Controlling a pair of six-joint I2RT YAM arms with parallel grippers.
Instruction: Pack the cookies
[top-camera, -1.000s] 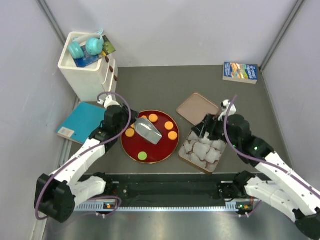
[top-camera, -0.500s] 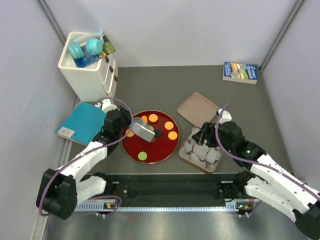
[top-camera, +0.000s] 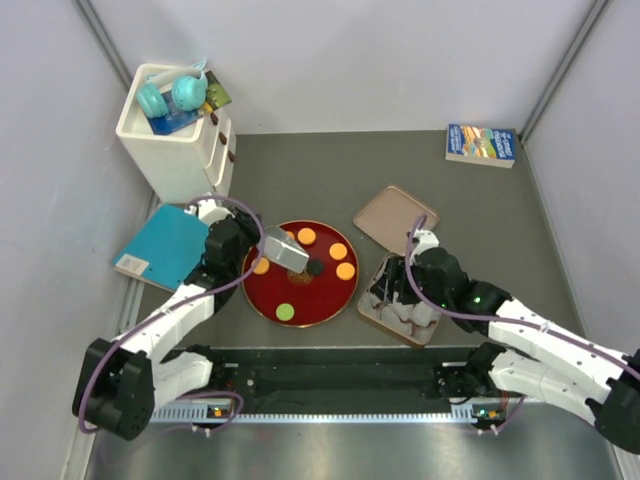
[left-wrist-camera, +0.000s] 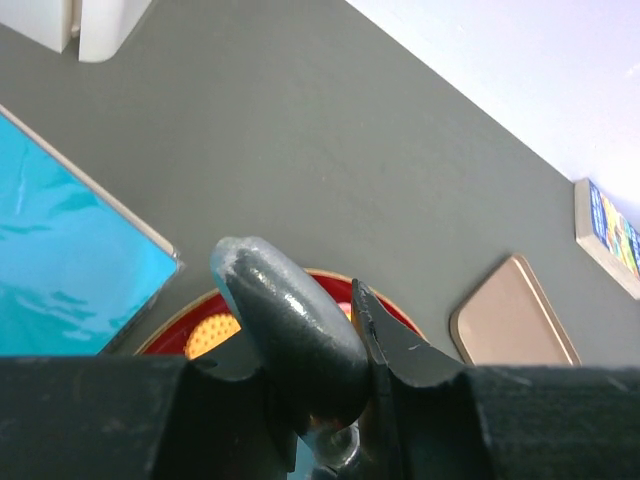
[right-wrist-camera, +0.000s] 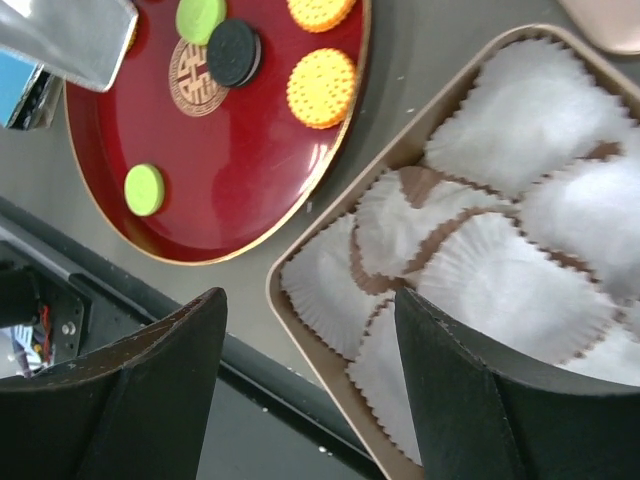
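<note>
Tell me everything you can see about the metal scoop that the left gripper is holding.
The scoop looks like shiny silver-grey metal, with a boxy bowl and a thick, rounded handle. The left gripper is shut on that handle. The bowl hangs tilted over the left part of the dark-red plate, its far end close to a black cookie but apart from it. Whether the scoop touches the plate cannot be told.

Walls: pale grey-white panels (top-camera: 340, 60) on three sides, with a dark strut (top-camera: 105, 38) running down each back corner.
Tabletop: matte dark grey (top-camera: 330, 170), plain.
Near edge: brushed metal strip (top-camera: 330, 455) with a dull sheen.
Furniture: white drawer unit (top-camera: 175, 150) in the far left corner, beside the left wall.
Light: soft, even; shadows faint.
</note>
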